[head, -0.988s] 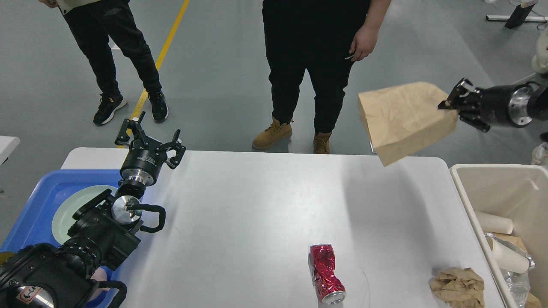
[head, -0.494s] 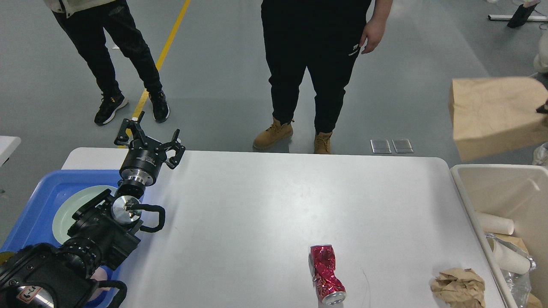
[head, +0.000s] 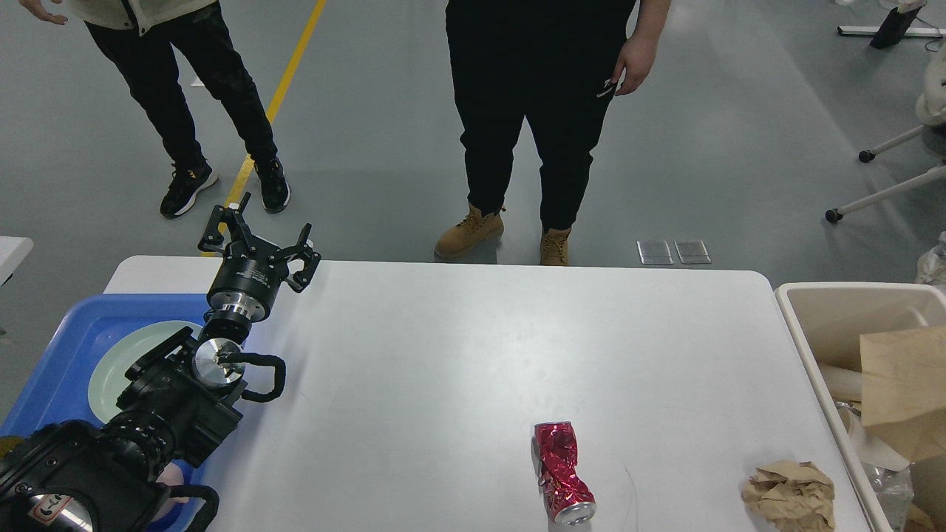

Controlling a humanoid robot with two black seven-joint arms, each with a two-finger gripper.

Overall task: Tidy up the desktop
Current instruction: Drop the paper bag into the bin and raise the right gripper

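The white desktop [head: 458,355] fills the middle of the head view. A crushed red can [head: 559,473] lies near its front edge. A crumpled brown paper ball [head: 789,493] lies at the front right corner. A brown paper bag [head: 905,388] sits in the beige bin [head: 813,310] at the right. My left gripper [head: 255,235] is open and empty, held above the table's far left edge. My right gripper is out of view.
A blue tray [head: 52,369] with a pale green plate [head: 118,355] sits at the left under my left arm. The bin also holds paper cups [head: 842,384] and clear plastic. Two people [head: 539,111] stand beyond the far edge.
The right arm carried the paper bag rightward out of view; the bag now lies in the bin and the arm is gone. The left arm has not moved.
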